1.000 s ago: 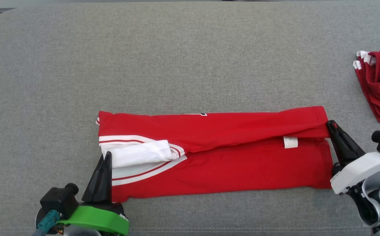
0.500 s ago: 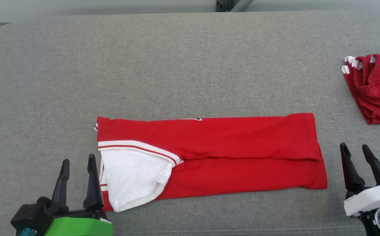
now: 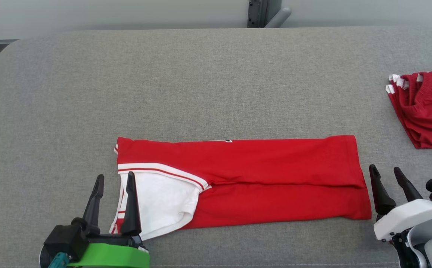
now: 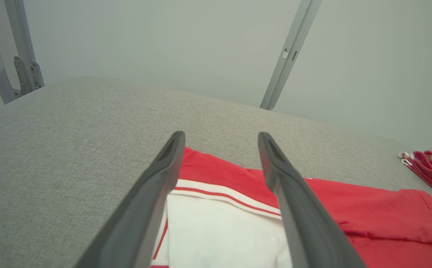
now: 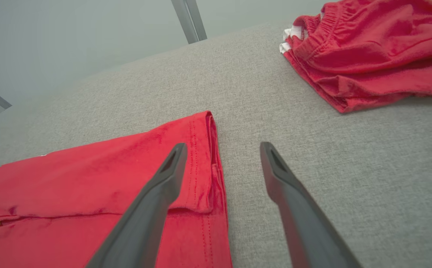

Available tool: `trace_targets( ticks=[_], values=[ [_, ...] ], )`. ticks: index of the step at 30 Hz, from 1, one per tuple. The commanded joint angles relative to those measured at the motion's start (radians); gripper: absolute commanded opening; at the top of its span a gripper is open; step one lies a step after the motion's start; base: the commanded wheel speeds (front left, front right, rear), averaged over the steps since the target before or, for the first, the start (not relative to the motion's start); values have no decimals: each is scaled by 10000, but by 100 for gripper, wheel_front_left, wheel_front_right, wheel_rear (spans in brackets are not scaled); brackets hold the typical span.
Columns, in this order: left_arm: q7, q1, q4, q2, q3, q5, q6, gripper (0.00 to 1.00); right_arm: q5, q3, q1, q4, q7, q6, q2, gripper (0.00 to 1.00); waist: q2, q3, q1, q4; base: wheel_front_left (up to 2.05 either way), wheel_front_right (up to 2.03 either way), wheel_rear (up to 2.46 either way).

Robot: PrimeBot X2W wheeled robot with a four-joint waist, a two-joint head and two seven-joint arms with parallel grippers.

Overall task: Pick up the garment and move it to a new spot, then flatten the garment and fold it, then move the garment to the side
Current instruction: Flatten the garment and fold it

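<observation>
The garment (image 3: 260, 178) is a red shirt with a white, red-striped sleeve at its left end. It lies folded lengthwise into a long band on the grey surface. My left gripper (image 3: 114, 179) stands open at the band's left end, its right finger over the white sleeve (image 4: 216, 238). The same open left gripper (image 4: 221, 137) frames the striped trim in the left wrist view. My right gripper (image 3: 385, 170) is open just off the band's right end. In the right wrist view the right gripper (image 5: 223, 149) straddles the garment's hemmed edge (image 5: 205, 163). Neither gripper holds anything.
A stack of folded red garments (image 3: 424, 106) with white trim lies at the far right (image 5: 368, 52). The grey padded surface (image 3: 201, 82) stretches bare behind the shirt. Metal frame posts (image 3: 264, 13) stand beyond its far edge, and its rounded corner is at the upper left.
Both grippers let go of the top fold and opened, then the left one rose and the right one drew back a little. The fold now lies flat on the lower layer. The head camera tilted, shifting the scene down.
</observation>
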Motion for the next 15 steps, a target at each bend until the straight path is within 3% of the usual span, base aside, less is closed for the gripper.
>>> trace_targets(
  ticks=[1,15],
  values=[
    [-28,-173,85,-42,-13,191,-81,100,-131,8,-223,199,129,-12,68,100,0,-84,0,119,0,0,0],
    [-28,-103,297,-375,297,582,-345,100,-497,136,-1311,2808,911,-12,330,100,0,-95,0,668,0,0,0]
  ],
)
